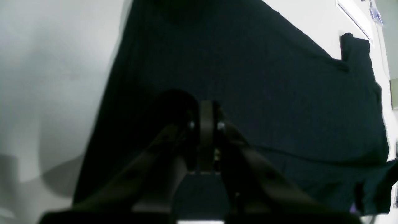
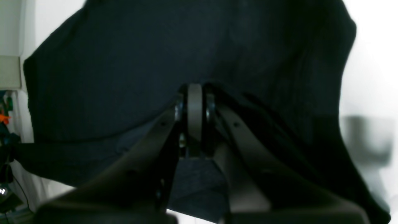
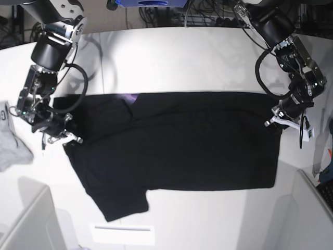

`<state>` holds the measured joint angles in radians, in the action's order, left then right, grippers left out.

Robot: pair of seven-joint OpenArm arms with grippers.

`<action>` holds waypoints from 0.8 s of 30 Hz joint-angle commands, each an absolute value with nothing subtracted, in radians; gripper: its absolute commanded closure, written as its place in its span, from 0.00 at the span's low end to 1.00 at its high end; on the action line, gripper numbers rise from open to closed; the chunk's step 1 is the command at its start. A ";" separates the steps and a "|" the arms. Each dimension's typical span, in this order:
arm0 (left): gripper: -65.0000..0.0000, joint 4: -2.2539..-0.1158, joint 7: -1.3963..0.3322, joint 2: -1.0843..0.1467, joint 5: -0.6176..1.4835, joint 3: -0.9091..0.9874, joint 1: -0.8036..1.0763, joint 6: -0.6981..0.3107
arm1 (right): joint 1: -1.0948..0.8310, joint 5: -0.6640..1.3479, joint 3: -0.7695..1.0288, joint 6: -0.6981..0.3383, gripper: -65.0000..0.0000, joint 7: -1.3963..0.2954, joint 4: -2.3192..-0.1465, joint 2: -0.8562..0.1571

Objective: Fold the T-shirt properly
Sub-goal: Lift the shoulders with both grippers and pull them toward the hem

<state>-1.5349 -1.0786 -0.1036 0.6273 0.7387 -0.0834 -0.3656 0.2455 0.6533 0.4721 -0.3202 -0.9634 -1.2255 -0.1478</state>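
White tabletop under bright overhead light

A white table [image 3: 208,57] fills the base view, brightest toward the upper middle, with soft grey shadows at lower left. Tangled dark cables [image 3: 208,13] run along the top edge. A small grey cloth [image 3: 10,146] lies at the left edge; a pale strip [image 3: 122,234] sits bottom centre.

The black left gripper [image 3: 277,117] hung low at the base view's right, its dark fingers [image 1: 206,121] pressed together. The black right gripper [image 3: 61,136] sat low at that view's left, fingers [image 2: 194,109] likewise closed, both arms reaching down from above.
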 commanded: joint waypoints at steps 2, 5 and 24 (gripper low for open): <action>1.00 -1.534 -1.058 -0.119 0.644 0.745 -0.097 -0.369 | 0.275 0.680 0.473 -0.329 1.00 -0.944 -1.233 -0.159; 1.00 -1.535 -1.056 -0.119 0.644 0.742 -0.097 -0.369 | 0.288 0.680 0.427 -0.329 1.00 -0.938 -1.231 -0.163; 0.99 -1.514 -1.036 -0.125 0.644 0.745 -0.125 -0.369 | 0.262 0.693 0.499 -0.286 0.87 -0.944 -1.264 -0.180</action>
